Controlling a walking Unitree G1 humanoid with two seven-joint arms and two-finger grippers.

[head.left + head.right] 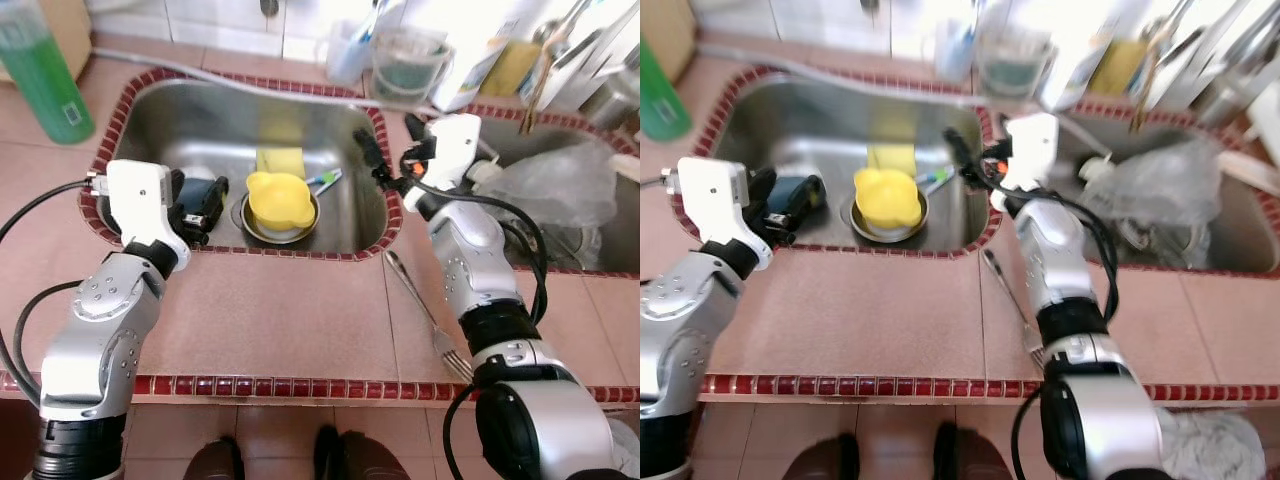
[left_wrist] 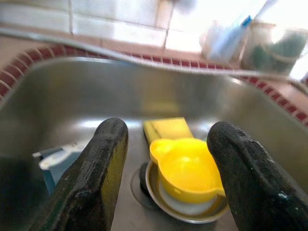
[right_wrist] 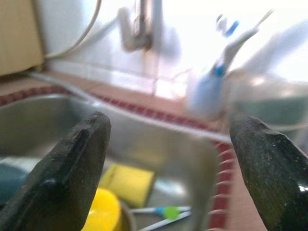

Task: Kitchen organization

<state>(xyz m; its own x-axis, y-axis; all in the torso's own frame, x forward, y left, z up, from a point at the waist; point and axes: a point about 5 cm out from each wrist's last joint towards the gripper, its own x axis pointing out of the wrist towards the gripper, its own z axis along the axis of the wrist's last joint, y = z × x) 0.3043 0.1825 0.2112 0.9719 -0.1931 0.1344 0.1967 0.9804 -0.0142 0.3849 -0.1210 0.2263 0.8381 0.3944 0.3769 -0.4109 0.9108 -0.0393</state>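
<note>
Sitting in sink (image 1: 150, 110): yellow cup (image 1: 278, 198), sponge (image 1: 280, 159)

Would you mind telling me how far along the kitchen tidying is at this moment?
Early on. Nothing looks put away: the yellow cup sits in a metal bowl over the drain, a yellow sponge behind it, and a fork lies on the counter. In hand: nothing; the left gripper is open inside the sink facing the cup, and the right gripper is open above the sink's edge. Everything remains.
</note>
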